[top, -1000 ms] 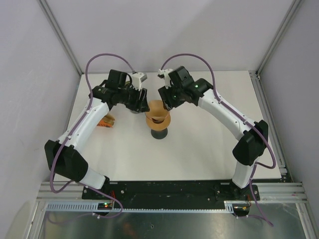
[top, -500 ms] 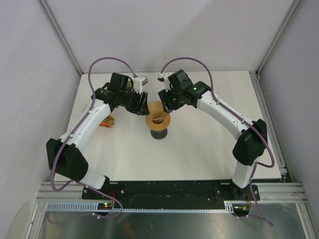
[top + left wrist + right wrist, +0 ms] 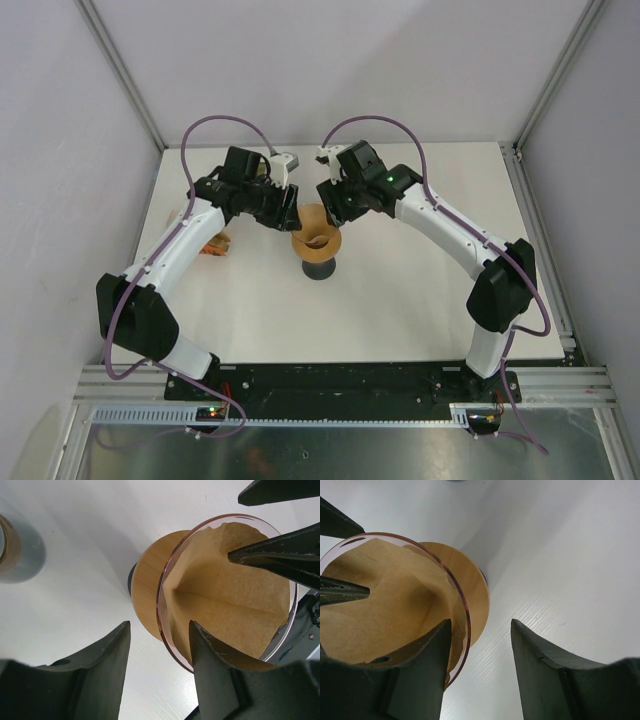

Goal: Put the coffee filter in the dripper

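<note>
The glass dripper [image 3: 317, 243] with a pink rim stands on a round wooden collar and a dark base at mid-table. The brown paper coffee filter [image 3: 314, 232] sits inside its cone, also in the left wrist view [image 3: 235, 605] and the right wrist view [image 3: 380, 605]. My left gripper [image 3: 288, 214] is open at the dripper's left rim; in its own view [image 3: 159, 626] one finger lies over the rim [image 3: 162, 595], the other over bare table. My right gripper [image 3: 332, 206] is open at the back right rim; in its own view [image 3: 480, 625] it straddles the rim [image 3: 462, 605].
An orange and brown object [image 3: 215, 243] lies at the table's left side. A grey-topped cylindrical container [image 3: 20, 550] stands left of the dripper in the left wrist view. The white table [image 3: 420, 300] extends to the front and right. Grey walls stand on three sides.
The left arm has shifted a little, its gripper hardly moving at the dripper's rim. The right gripper and the dripper have hardly moved.
</note>
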`<state>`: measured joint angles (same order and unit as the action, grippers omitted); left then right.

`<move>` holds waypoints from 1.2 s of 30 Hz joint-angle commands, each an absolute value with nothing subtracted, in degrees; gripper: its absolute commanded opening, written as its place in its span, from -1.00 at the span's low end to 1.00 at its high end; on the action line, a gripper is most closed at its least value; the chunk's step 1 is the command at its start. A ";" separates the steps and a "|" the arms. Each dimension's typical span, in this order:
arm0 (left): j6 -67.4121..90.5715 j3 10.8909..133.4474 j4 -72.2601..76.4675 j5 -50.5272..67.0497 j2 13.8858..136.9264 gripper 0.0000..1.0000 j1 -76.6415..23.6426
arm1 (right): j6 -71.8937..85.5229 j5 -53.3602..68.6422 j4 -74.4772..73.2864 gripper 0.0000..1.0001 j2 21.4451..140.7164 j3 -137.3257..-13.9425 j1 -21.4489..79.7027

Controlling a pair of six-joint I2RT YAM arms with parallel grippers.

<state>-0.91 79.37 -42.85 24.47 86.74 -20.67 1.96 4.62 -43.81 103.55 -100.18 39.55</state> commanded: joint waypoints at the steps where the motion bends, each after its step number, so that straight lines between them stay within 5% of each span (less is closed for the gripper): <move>1: -1.62 78.36 -43.68 22.16 87.15 0.09 -20.87 | 2.08 3.97 -43.41 0.10 103.21 -100.30 39.51; 29: -2.16 85.41 -43.82 21.74 83.30 0.22 -20.76 | 0.65 6.82 -47.24 0.17 101.09 -109.75 39.48; 36: -2.72 88.07 -43.79 19.77 81.70 0.40 -20.63 | -1.09 4.86 -43.96 0.17 94.73 -107.61 39.63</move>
<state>-1.48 83.88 -44.36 21.43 85.36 -20.73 1.13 6.26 -46.92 101.58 -107.09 39.57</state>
